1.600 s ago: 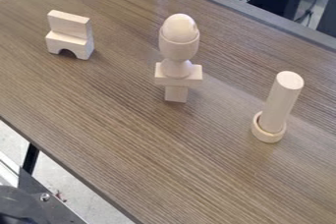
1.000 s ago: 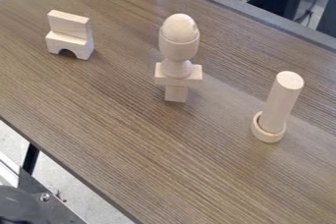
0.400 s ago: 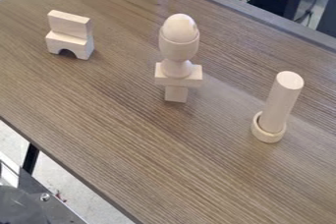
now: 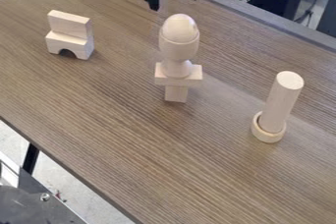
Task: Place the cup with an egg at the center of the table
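Observation:
At the top edge of the view hangs the gripper [image 4: 175, 3], its two black fingers spread apart with nothing between them. Just below it in the view is the pale wooden cup [image 4: 177, 50], with an egg [image 4: 180, 27] seated upright in it. The cup's foot rests on a flat wooden block [image 4: 179, 79], which lies across a narrower upright block [image 4: 176, 94] on the brown table [image 4: 157, 159]. Gripper and egg are apart.
Left of the stack stands an arched block [image 4: 70, 44] with a rectangular block [image 4: 70, 23] on top. To the right, a tall cylinder [image 4: 280, 101] stands inside a wooden ring [image 4: 268, 132]. Computer equipment lies beyond the far table edge.
The gripper has come in from the top edge and moved right and down toward the egg; both its fingers now show. The wooden pieces have stayed put.

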### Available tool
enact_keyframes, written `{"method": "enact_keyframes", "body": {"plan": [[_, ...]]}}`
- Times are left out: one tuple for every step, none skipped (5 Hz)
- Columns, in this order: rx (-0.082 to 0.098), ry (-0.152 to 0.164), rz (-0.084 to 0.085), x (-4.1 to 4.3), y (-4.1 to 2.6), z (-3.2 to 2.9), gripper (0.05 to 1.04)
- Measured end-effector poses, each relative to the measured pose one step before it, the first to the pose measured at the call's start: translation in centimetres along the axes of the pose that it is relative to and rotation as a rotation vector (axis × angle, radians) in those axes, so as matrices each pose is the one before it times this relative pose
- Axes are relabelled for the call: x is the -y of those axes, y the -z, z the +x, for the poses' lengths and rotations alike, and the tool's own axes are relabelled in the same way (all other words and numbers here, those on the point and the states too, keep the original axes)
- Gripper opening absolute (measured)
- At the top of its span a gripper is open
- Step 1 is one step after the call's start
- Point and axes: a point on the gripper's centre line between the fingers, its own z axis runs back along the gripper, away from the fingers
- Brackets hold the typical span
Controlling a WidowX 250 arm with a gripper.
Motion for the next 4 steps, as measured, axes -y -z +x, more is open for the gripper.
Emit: {"method": "enact_keyframes", "body": {"plan": [[0.0081, 0.0103, 0.0068, -0.538, 0.132, -0.290, 0.999], [0.0081, 0.0172, -0.0174, 0.163, -0.706, -0.680, 0.999], [-0.0003, 0.0120, -0.0084, -0.005, -0.193, -0.648, 0.999], [-0.0114, 0.0149, 0.0064, 0.036, 0.433, -0.872, 0.999]]}}
